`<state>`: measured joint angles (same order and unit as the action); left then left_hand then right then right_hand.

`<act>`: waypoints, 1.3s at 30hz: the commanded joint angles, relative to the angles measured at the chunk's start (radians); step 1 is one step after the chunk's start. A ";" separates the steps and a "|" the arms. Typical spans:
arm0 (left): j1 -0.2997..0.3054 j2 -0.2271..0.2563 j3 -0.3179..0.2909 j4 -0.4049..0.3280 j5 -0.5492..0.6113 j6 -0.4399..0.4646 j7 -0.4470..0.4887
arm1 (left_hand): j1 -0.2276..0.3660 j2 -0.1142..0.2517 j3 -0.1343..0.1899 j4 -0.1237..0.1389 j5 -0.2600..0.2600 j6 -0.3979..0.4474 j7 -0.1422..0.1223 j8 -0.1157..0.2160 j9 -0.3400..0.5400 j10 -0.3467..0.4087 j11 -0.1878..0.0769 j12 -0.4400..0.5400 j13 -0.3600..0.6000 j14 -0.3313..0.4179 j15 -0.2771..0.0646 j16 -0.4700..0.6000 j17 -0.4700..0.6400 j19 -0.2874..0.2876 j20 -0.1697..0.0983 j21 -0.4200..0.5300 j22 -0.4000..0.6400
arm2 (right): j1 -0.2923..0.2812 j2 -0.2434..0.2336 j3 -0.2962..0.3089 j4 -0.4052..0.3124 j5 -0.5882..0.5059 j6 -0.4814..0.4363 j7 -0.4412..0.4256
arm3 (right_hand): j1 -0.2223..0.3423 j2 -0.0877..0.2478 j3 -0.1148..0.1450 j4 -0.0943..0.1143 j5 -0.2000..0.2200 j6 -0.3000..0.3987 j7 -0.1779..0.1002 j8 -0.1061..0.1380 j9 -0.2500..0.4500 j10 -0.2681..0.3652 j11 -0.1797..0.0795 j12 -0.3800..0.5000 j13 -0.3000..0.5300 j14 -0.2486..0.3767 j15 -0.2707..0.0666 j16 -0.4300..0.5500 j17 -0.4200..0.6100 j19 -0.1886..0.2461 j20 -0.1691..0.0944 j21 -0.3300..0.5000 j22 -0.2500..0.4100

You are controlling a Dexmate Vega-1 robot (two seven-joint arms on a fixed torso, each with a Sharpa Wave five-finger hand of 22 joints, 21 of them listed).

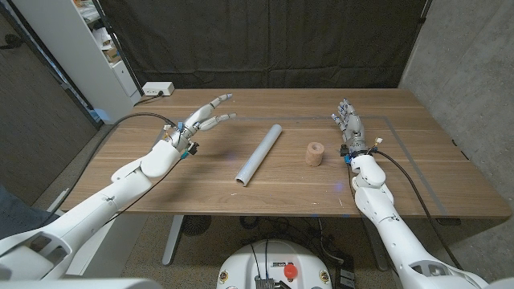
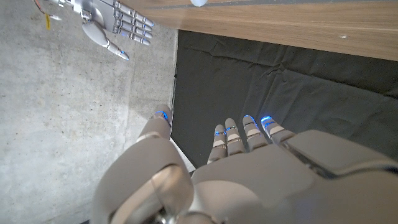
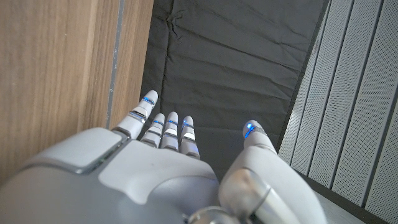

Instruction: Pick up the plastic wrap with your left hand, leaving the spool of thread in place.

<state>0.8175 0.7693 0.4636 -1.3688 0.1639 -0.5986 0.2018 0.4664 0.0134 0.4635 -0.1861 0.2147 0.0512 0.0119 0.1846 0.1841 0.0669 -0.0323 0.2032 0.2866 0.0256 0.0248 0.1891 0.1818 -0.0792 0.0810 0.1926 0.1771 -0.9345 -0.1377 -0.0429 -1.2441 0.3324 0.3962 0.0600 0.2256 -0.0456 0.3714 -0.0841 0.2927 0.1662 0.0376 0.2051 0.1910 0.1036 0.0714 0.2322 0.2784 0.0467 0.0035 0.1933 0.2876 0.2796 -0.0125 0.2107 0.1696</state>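
Note:
The plastic wrap (image 1: 259, 153) is a long grey-white roll lying slantwise in the middle of the wooden table (image 1: 201, 189). A small tan spool of thread (image 1: 314, 153) stands just right of it. My left hand (image 1: 201, 120) hovers over the table to the left of the roll and apart from it, fingers spread and empty. My right hand (image 1: 349, 124) stands at the table's right side, right of the spool, fingers straight, holding nothing. In the left wrist view my own left hand (image 2: 249, 168) reaches out with fingers extended, and the right hand (image 2: 115, 25) shows far off.
A white power strip (image 1: 157, 89) lies at the table's back left corner. A white shelf unit (image 1: 96, 48) stands beyond the left edge, a black curtain (image 1: 265, 40) hangs behind, and a concrete wall (image 1: 466, 72) is on the right.

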 commanded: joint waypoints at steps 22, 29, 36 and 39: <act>-0.018 0.115 0.039 -0.132 0.124 0.155 -0.003 | 0.118 -0.030 0.031 0.000 0.019 -0.056 -0.021 0.001 0.002 -0.043 -0.020 -0.005 -0.023 -0.030 -0.013 -0.006 0.000 0.010 0.043 0.004 0.001 | 0.014 0.012 -0.005 0.028 0.000 0.025 -0.015 | 0.001 0.009 -0.003 -0.003 0.012 0.015 -0.002 -0.001 0.001 0.014 0.002 -0.007 -0.007 0.011 0.000 0.009 -0.007 0.012 -0.002 -0.005 0.003; -0.041 0.122 0.054 -0.137 0.155 0.168 -0.004 | 0.143 -0.037 0.035 -0.001 0.024 -0.068 -0.023 0.002 0.002 -0.056 -0.026 -0.006 -0.028 -0.034 -0.018 -0.006 0.000 0.012 0.033 0.004 0.001 | 0.025 0.013 -0.003 0.039 0.001 0.028 -0.014 | 0.000 0.009 -0.003 -0.003 0.012 0.015 -0.001 -0.001 0.001 0.016 0.001 -0.008 -0.010 0.011 0.000 0.009 -0.009 0.012 -0.002 -0.005 0.003; -0.068 0.124 0.076 -0.139 0.190 0.179 -0.015 | 0.157 -0.041 0.038 -0.001 0.027 -0.076 -0.024 0.001 0.002 -0.058 -0.026 -0.005 -0.031 -0.038 -0.021 -0.006 0.000 0.012 0.023 0.004 0.001 | 0.028 0.012 0.000 0.040 0.001 0.031 -0.015 | 0.000 0.009 -0.004 -0.003 0.013 0.015 -0.002 -0.002 0.001 0.016 0.000 -0.009 -0.012 0.011 0.000 0.009 -0.010 0.013 -0.002 -0.006 0.003; -0.078 0.130 0.085 -0.150 0.218 0.193 -0.019 | 0.168 -0.044 0.040 0.000 0.029 -0.083 -0.024 0.001 0.002 -0.062 -0.030 -0.005 -0.033 -0.040 -0.021 -0.006 0.000 0.012 0.020 0.004 0.001 | 0.029 0.012 0.001 0.040 0.000 0.033 -0.017 | -0.001 0.009 -0.004 -0.003 0.013 0.015 -0.001 -0.002 0.001 0.017 0.001 -0.009 -0.013 0.011 0.000 0.009 -0.011 0.013 -0.002 -0.006 0.003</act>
<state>0.7733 0.8850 0.5215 -1.4982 0.3167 -0.4385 0.1948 0.6199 -0.0266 0.4954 -0.1877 0.2372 -0.0200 -0.0126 0.1847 0.1839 0.0126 -0.0577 0.1993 0.2552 -0.0034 0.0030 0.1838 0.1819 -0.0660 0.1063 0.1926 0.1772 -0.9127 -0.1257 -0.0458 -1.2107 0.3313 0.4220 0.0457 0.2256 -0.0456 0.3672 -0.0883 0.3004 0.1752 0.0357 0.2051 0.1911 0.1145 0.0714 0.2243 0.2645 0.0486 0.0054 0.1933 0.2737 0.2796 -0.0126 0.2068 0.1696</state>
